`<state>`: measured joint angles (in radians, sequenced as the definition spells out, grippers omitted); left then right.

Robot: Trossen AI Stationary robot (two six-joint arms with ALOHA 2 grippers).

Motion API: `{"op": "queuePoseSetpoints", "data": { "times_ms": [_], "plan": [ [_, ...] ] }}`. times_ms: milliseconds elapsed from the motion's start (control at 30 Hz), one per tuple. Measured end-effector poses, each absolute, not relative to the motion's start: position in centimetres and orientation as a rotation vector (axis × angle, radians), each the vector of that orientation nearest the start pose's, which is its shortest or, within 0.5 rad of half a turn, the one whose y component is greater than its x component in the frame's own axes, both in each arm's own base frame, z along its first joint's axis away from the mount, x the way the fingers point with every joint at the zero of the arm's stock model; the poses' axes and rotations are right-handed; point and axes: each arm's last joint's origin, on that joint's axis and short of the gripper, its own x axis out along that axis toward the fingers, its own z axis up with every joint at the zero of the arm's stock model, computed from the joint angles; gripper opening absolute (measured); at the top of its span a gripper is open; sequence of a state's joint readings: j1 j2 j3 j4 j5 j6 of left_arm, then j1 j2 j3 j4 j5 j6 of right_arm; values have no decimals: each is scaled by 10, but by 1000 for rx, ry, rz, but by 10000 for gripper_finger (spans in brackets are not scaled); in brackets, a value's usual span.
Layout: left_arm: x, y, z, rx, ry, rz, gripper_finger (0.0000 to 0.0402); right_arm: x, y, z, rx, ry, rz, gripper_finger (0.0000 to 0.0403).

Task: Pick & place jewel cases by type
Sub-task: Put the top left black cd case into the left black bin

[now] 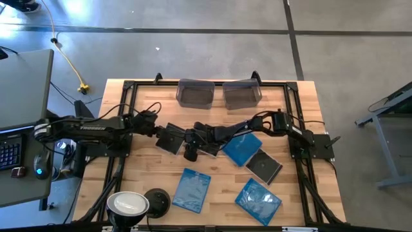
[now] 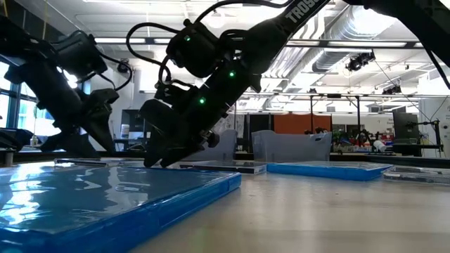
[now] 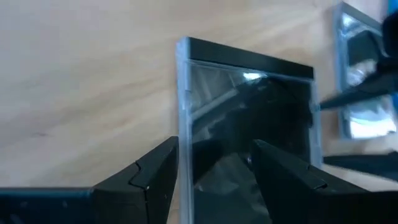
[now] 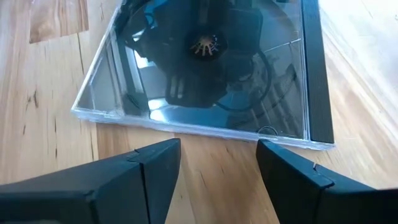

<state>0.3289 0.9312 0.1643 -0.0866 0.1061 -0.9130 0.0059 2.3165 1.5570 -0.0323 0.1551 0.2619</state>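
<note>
Blue case (image 2: 105, 193), both hands (image 1: 161, 133) (image 1: 192, 149) low, open

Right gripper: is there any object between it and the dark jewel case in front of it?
Nothing visible. The right gripper is open, and only bare table lies between its fingertips and the dark jewel case.

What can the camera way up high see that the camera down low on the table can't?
Only the high view shows three blue jewel cases: near the front edge and, plus one mid-table. Both views show a dark case and both grey bins side by side at the back.

Only the low view shows the room behind: ceiling lights and pipes.

Both show the left gripper and right gripper low near the table's middle.
</note>
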Motion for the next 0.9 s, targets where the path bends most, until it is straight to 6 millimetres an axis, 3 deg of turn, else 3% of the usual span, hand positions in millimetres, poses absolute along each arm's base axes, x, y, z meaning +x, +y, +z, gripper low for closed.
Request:
{"op": "queuePoseSetpoints", "data": {
  "times_ms": [333,733,900],
  "plan": [
    [144,41,134,-1063,822,467,201,484,-1,102,177,790,-238,208],
    [161,49,190,-933,811,487,201,483,0,102,161,799,-253,208],
    [165,50,204,-925,790,426,201,483,-1,102,137,792,-295,208]
  ]
}}
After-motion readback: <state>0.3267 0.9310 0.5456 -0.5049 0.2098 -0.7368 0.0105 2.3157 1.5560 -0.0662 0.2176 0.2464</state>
